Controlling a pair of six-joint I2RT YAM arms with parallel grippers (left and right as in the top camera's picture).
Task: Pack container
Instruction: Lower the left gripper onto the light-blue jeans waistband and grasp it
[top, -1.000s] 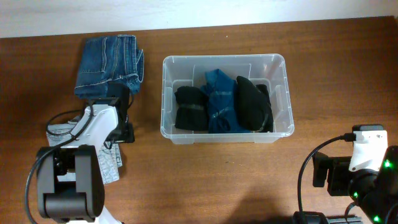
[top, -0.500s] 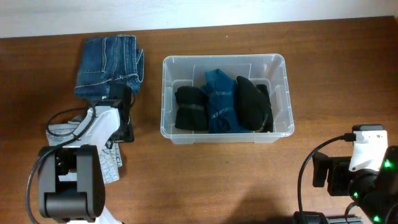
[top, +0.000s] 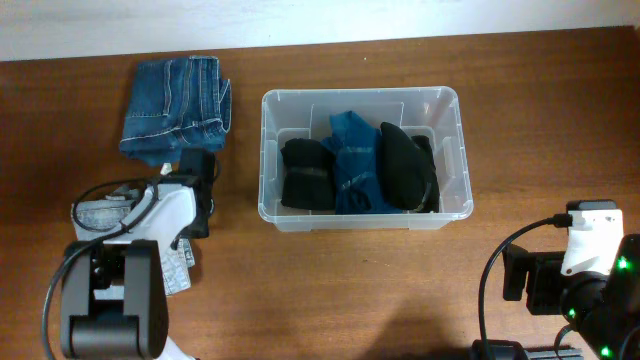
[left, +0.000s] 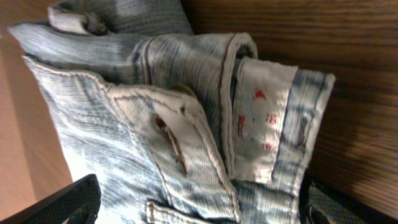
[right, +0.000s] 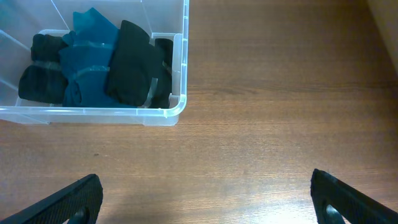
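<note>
Overhead view shows the left gripper (left: 199, 210) has slid back a little from the dark blue jeans (top: 175, 100) and now sits over the pale jeans (left: 186, 124) with its fingers spread and nothing in them, so I think the pale jeans go in next. The container (top: 268, 160) sits in the middle of the table, apart from both jeans, with black and blue rolled clothes (top: 355, 165) inside, and the right gripper (right: 208, 208) has not moved, its fingers wide apart above bare wood. The table (top: 350, 290) is brown wood, with a pale strip of wall (top: 300, 18) behind.

1 bin (top: 360, 94), 2 blk rolls (top: 305, 175), 1 blue roll (top: 355, 165), 2 jeans (top: 175, 100).
</note>
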